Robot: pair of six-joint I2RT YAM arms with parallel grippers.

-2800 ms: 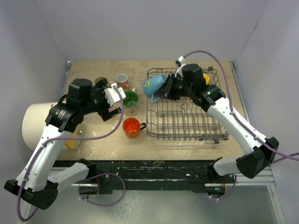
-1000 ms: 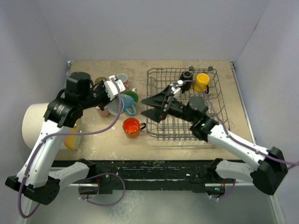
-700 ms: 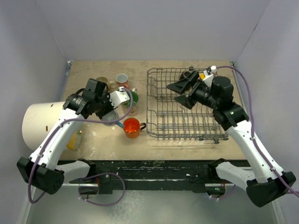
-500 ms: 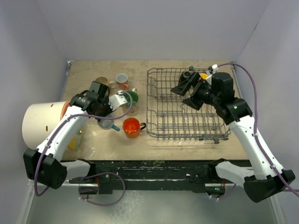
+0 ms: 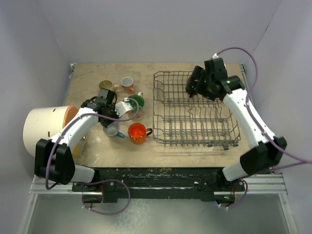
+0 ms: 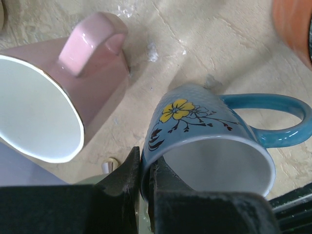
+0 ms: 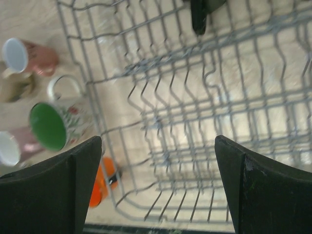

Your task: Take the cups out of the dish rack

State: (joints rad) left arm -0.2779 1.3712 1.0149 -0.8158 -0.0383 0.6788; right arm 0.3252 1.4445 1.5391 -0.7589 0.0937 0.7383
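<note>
My left gripper [image 6: 145, 156] is shut on the rim of the blue cup [image 6: 209, 126], one finger inside and one outside. The blue cup [image 5: 113, 129] sits tilted, low at the table, between the orange cup [image 5: 137, 132] and the pink cup [image 6: 48, 97]. The tan cup [image 5: 105, 86], the salmon cup [image 5: 127, 84] and the cream cup with green inside [image 5: 136, 103] stand behind them. My right gripper [image 5: 193, 84] hangs open over the far part of the dish rack [image 5: 195, 141]; nothing lies between its fingers [image 7: 234, 180]. That arm hides the rack's far right corner.
A big cream cylinder [image 5: 41, 129] lies at the left table edge, with a yellow object [image 5: 75, 146] in front of it. In the right wrist view a black thing [image 7: 200, 14] stands among the rack's far tines [image 7: 161, 117].
My left arm has carried the blue cup down and nearer, setting it beside the orange cup. My right arm has swung from the rack's left to its far side, now open.
</note>
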